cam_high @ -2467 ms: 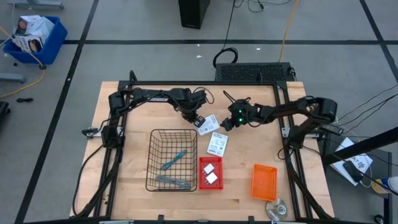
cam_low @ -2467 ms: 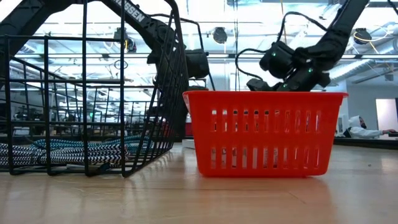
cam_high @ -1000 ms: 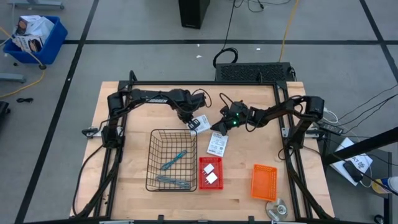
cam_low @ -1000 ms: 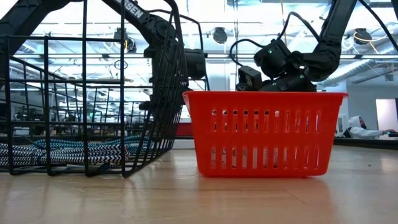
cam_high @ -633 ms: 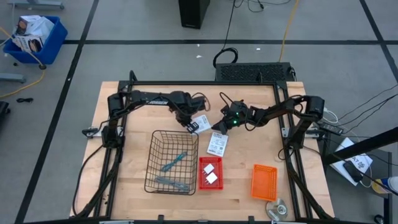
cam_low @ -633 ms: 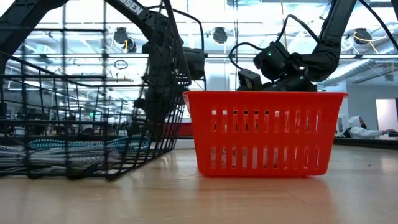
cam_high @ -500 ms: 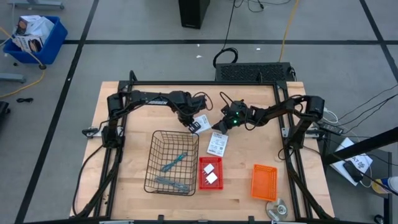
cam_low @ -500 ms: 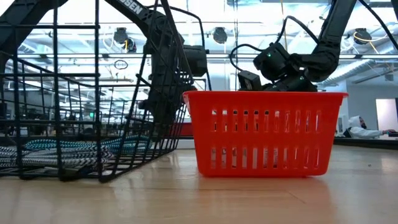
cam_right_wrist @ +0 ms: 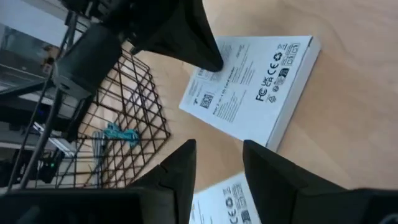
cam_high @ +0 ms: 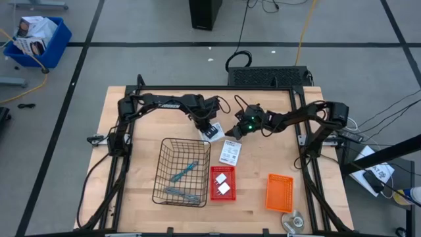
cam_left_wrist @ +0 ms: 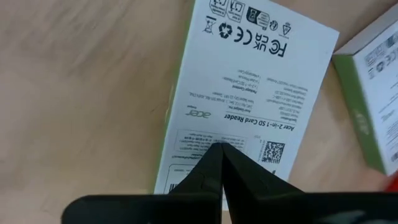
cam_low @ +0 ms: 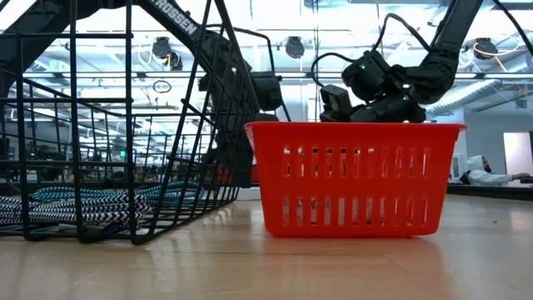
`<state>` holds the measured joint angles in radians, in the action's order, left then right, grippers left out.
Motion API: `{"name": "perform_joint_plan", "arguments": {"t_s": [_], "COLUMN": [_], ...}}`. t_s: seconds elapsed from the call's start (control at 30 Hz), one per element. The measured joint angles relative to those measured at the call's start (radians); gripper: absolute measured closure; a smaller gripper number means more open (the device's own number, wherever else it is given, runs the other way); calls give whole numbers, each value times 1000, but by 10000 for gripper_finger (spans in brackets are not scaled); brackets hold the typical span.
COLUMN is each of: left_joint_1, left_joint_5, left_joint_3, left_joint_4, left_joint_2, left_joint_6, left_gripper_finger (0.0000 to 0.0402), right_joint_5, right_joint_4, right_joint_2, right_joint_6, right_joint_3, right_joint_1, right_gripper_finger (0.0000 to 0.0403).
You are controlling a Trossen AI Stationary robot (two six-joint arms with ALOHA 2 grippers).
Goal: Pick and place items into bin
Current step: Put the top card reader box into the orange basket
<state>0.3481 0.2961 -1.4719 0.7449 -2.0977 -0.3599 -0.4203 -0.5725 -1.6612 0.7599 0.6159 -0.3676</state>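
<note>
Left gripper point(cam_left_wrist: 221, 152) — jaws pinched together on white card point(cam_left_wrist: 249, 93), frame centre | right gripper point(cam_right_wrist: 217, 155) jaws apart | lift level — clear wire basket point(cam_high: 181, 171) rim.

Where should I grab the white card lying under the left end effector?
The white card lies flat on the table, so there is no face to pinch. The left end effector rests closed on its near edge. Better, probably, to come from above at that free edge, fingers straddling the thin side.

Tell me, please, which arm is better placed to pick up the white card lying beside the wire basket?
Left. The left gripper already rests its closed fingertips on that white card, next to the wire basket. The right gripper hovers open, apart from it.
</note>
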Motion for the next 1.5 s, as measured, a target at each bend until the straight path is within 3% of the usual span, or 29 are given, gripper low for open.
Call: {"name": "perform_joint_plan", "arguments": {"t_s": [0.17,0.4,0.53,0.7,0.8,0.97,1.17,1.3,1.5], "left_joint_1": [5,7,-2,-23,-30,-15,9,23,23], "left_joint_5": [-2,34,54,-51,-59,-17,12,41,47], "left_joint_3": [0,8,9,9,9,8,8,8,8], "left_joint_4": [-55,-360,-333,-167,-97,-67,-115,-130,-197], "left_joint_2": [-30,-28,13,70,115,110,52,19,-13], "left_joint_6": [-16,-57,-58,-76,-68,-84,-88,-89,-99], "left_gripper_finger": [398,388,398,384,385,398,387,393,390], "right_joint_5": [8,57,76,216,264,234,232,167,139], "right_joint_4": [138,229,264,477,550,539,516,453,351], "right_joint_2": [61,149,203,290,320,292,238,188,107], "right_joint_6": [-35,-91,-93,-136,-177,-170,-162,-121,-106], "right_joint_3": [0,-1,-1,-1,-1,-1,-1,-1,0], "right_joint_1": [0,0,-4,-43,-73,-104,-125,-131,-140], "right_gripper_finger": [278,277,277,277,277,265,210,170,144]}}
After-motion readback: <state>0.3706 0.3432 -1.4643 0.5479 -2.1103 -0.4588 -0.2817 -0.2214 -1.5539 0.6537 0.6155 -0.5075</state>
